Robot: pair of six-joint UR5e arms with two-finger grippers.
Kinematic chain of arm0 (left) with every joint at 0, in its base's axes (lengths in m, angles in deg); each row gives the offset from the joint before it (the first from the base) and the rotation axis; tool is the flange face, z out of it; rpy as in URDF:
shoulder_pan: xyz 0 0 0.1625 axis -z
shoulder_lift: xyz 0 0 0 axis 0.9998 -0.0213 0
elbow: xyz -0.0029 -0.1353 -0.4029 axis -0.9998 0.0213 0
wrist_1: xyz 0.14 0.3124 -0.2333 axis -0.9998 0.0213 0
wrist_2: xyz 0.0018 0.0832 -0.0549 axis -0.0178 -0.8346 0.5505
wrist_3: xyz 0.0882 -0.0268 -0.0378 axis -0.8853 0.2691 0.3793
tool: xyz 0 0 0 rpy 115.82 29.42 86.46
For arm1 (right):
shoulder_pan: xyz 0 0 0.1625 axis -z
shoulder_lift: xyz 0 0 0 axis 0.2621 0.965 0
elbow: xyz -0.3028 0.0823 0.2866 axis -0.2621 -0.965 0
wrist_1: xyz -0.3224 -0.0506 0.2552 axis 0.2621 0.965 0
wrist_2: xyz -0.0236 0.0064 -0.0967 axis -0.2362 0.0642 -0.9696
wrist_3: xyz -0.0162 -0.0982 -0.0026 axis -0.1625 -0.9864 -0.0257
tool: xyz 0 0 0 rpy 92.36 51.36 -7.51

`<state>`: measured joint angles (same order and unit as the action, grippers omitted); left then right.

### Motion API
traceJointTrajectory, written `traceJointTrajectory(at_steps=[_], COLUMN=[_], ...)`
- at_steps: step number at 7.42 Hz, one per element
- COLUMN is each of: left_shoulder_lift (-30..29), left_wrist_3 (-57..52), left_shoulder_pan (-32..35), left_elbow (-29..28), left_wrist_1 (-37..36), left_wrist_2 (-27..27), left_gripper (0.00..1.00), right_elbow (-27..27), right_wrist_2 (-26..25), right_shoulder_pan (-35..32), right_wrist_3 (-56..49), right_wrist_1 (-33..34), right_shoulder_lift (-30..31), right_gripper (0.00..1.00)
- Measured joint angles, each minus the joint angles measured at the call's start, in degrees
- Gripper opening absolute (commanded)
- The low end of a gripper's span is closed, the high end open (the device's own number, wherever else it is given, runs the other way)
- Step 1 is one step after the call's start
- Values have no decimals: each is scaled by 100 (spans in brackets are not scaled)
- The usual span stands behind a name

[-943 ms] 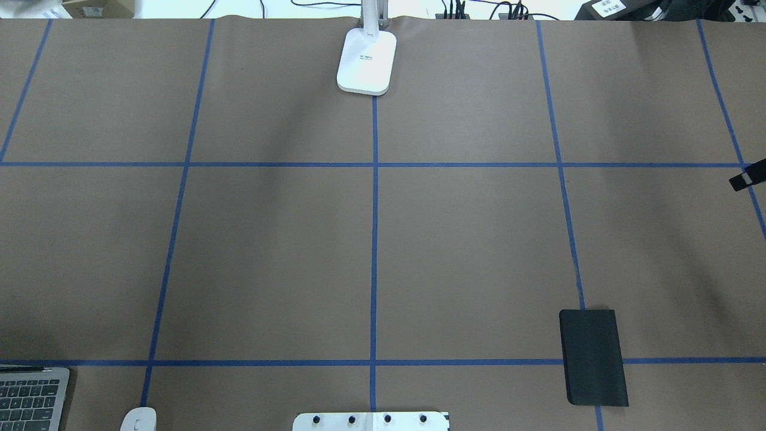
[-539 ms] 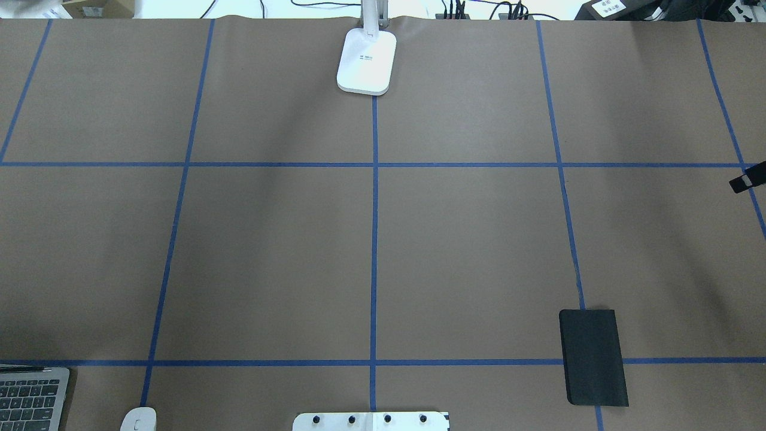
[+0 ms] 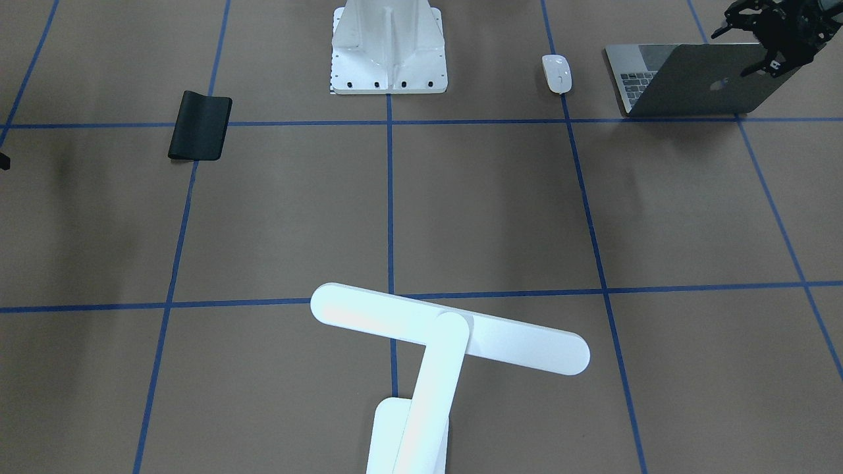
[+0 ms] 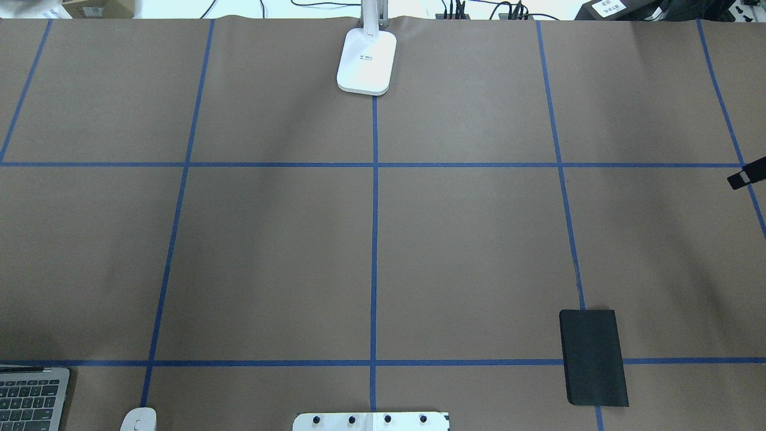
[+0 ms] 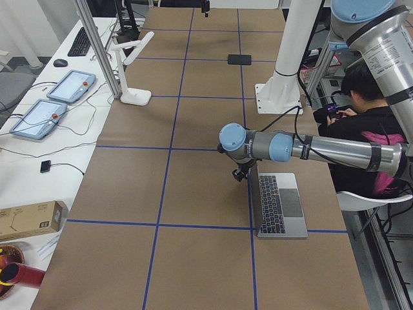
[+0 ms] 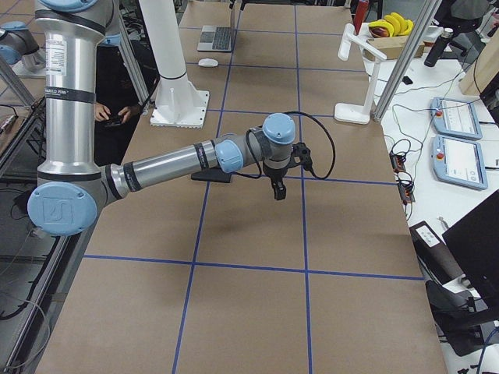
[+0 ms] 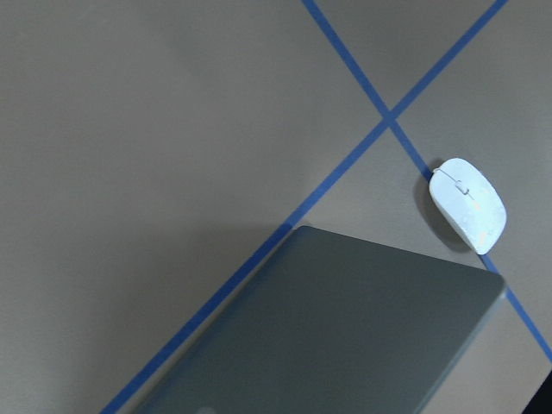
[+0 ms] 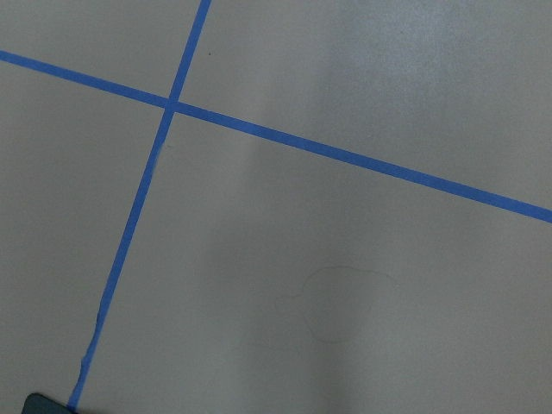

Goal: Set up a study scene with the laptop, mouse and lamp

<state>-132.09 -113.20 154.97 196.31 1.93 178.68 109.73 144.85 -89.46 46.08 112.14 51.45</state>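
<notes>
Well, laptop [image 3: 691, 92] w/ Apple logo [image 3: 722, 83]

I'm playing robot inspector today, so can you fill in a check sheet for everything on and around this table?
Surface: brown paper table with a blue tape grid.
Job's things: laptop open at the robot's near left; white mouse beside it, apart; desk lamp at the middle of the far edge.
Clutter: black pad on the robot's right.
Grippers: left gripper over the laptop's lid, fingers look spread, holding nothing; right gripper above bare table, open or shut unclear.
Cables: cables beyond the far edge.
Surroundings: seated person; control tablets on a side bench.
</notes>
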Motion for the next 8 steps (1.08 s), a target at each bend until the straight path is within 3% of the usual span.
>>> traceJointTrajectory(at_steps=[3,8], left_shoulder_lift=[-4,-67], left_wrist_3=[-378,-547], left_shoulder_pan=[-322,-825], left_elbow=[15,24], left_wrist_1=[40,575], left_wrist_2=[3,-279], left_gripper=[99,85], right_elbow=[-14,-80], right_wrist_2=[-26,-41], right_shoulder_pan=[0,0], right_wrist_3=[-10,-18], right_wrist_1=[2,0], right_shoulder_lift=[-3,-15], right_gripper=[99,99])
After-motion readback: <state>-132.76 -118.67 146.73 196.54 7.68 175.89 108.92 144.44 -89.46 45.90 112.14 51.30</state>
